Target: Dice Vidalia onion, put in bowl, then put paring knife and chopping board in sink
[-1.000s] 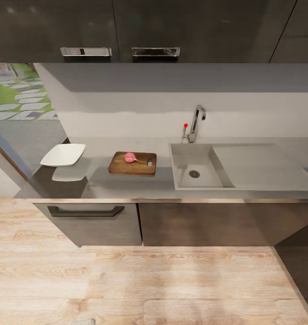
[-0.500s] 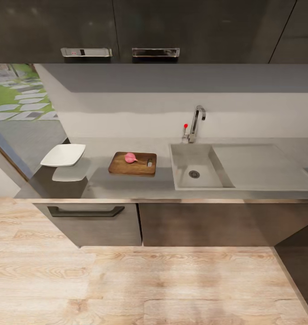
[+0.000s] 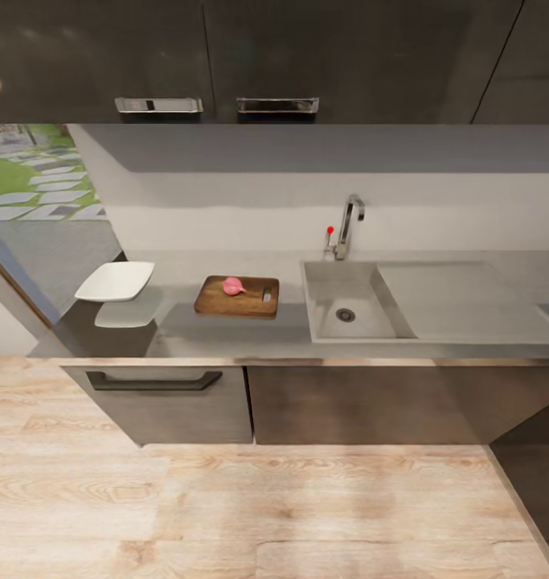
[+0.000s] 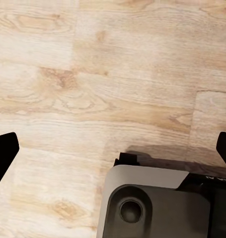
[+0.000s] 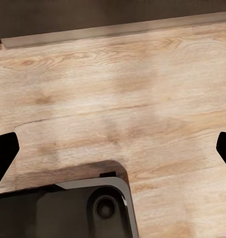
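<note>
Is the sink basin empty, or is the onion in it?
Empty: the sink shows only its drain; the pink onion lies on the chopping board.

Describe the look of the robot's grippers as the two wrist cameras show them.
The left gripper shows two plain black fingertips, angular and tapered, at the picture's edges. The right gripper has the same black fingertips. No cables or markings are visible on either. Below both sits a grey, rounded part of the robot with a dark round recess.
</note>
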`<state>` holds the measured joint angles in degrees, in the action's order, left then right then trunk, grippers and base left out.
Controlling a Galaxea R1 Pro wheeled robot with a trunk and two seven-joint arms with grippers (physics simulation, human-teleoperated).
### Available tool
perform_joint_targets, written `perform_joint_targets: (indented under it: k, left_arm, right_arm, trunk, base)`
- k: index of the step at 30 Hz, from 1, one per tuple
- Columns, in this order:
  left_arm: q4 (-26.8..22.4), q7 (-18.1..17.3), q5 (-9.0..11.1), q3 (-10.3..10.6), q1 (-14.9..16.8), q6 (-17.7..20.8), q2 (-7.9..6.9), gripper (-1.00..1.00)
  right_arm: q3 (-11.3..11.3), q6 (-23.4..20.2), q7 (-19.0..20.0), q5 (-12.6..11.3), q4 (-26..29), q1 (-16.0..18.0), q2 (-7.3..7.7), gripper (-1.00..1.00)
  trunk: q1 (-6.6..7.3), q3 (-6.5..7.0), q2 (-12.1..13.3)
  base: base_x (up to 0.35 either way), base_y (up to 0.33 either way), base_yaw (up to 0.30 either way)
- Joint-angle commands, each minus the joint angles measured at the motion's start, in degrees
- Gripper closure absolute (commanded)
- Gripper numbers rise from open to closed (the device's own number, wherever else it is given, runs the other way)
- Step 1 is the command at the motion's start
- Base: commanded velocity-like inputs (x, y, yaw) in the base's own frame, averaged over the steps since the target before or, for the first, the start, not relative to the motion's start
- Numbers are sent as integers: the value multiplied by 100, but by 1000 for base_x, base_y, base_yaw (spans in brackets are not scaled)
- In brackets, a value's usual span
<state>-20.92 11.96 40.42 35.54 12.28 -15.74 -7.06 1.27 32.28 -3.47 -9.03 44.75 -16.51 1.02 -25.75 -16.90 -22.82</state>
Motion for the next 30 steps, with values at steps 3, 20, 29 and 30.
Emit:
perform_joint_targets:
  k: [3,20,29,30]
  left_arm:
    - [-8,43,35,49,3,-17,-6,-100]
    - [-8,43,45,49,3,-17,-6,-100]
    - [56,43,30,49,3,-17,-6,-100]
    - [56,43,29,49,3,-17,-6,-100]
  right_arm:
    - [14,7,-14,-28,8,-2,3,-100]
    - [14,15,-14,-28,15,-2,3,-100]
    - [14,16,-14,-29,16,-1,3,-100]
    - [14,16,-14,-30,16,-1,3,-100]
  trunk:
    - [-4,19,-10]
    - [-4,172,-10]
    - [-4,253,-10]
    - [-4,262,-10]
  base:
    - [0,0,0]
    - [0,0,0]
    - [0,0,0]
    - [0,0,0]
